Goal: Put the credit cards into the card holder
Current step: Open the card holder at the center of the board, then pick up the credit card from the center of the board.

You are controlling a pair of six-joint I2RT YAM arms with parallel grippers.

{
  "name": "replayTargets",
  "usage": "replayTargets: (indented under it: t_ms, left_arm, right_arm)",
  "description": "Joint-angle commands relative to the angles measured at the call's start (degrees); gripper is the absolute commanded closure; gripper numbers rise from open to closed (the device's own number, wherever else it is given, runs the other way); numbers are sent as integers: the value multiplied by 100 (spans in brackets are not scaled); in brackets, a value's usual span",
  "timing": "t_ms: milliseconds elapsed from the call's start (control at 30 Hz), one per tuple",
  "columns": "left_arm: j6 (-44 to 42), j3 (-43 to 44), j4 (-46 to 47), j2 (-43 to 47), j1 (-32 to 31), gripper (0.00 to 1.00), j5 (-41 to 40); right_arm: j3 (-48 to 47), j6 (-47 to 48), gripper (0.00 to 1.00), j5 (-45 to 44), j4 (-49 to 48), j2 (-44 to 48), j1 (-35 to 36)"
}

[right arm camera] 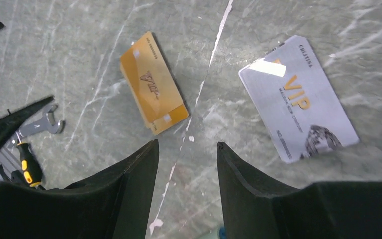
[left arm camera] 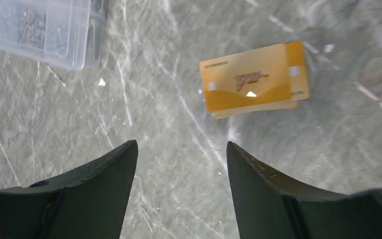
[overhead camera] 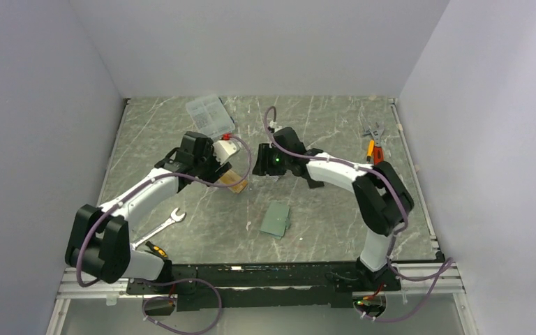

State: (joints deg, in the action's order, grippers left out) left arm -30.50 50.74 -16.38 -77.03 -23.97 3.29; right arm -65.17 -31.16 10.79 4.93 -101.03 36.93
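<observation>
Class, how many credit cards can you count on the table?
3: two gold cards stacked slightly offset, one silver card apart to their side; the stack may hide more.

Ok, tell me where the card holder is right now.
In the top view the card holder lies on the table near the middle, right of the wrench and closer to the near edge than the orange-gold card.

Along the far edge, bare bench lay open between the clear plastic compartment box and the orange-handled tools. The left arm and right arm crowded mid-bench by the stacked orange-gold plastic cards; a silver wrench lay towards the left edge.
</observation>
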Motion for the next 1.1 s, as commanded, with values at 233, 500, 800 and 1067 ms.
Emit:
replayTargets:
  t_ms: [233, 500, 800, 1067]
  left_arm:
    - [-223, 425, 450, -802, 683, 27, 706]
    - [-774, 534, 523, -1338, 481, 24, 517]
    - [-1035, 513, 572, -1614, 242, 25, 727]
    - [-1383, 308, 634, -1695, 138, 24, 614]
  right_arm:
    - [-479, -398, 51, 725, -1227, -1036, -65]
    - [-666, -784, 52, 1316, -1931, -1655, -266]
    - [-811, -1082, 52, 1690, -2407, -2109, -292]
    - [-501, -1269, 52, 1765, -2760, -2146, -285]
